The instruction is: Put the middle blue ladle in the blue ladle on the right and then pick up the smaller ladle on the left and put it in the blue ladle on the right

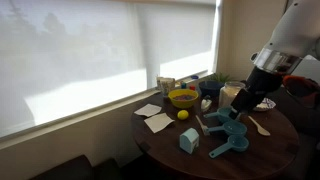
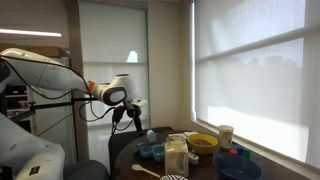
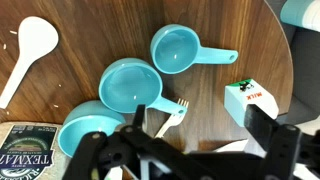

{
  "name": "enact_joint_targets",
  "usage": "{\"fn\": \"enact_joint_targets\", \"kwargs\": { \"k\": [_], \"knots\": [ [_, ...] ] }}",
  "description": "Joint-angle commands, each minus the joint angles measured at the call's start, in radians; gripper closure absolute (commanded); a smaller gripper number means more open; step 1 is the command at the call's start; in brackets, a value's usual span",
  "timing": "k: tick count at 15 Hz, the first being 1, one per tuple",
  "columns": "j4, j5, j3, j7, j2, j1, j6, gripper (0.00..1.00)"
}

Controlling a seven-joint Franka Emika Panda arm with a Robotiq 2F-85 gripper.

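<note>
Three light blue ladles lie on the round wooden table. In the wrist view the smallest (image 3: 175, 48) is at the top, the middle one (image 3: 128, 85) is below it, and the largest (image 3: 85, 128) is at the lower left, partly hidden by my gripper. In an exterior view they show as a cluster (image 1: 232, 130). My gripper (image 3: 200, 135) is open and empty. It hangs above the table beside the ladles, seen in both exterior views (image 1: 250, 103) (image 2: 130, 118).
A white spoon (image 3: 30, 50), a pale fork (image 3: 172, 113) and a small milk carton (image 3: 245, 100) lie around the ladles. A yellow bowl (image 1: 183, 98), a lemon (image 1: 183, 114), napkins (image 1: 155, 121) and jars stand toward the window. The table edge (image 3: 285, 60) is close.
</note>
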Motion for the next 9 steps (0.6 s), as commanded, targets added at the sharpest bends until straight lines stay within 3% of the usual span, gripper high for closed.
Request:
{"fn": "enact_joint_targets", "kwargs": {
  "k": [1,5,6,9],
  "knots": [
    [0.002,-0.005,-0.005,0.003,0.001,0.005,-0.003,0.0],
    [0.002,-0.005,-0.005,0.003,0.001,0.005,-0.003,0.0],
    [0.013,-0.022,0.015,0.049,0.012,-0.017,-0.033,0.0],
    [0.017,-0.008,-0.013,0.026,0.047,-0.011,-0.092,0.0]
  ]
}}
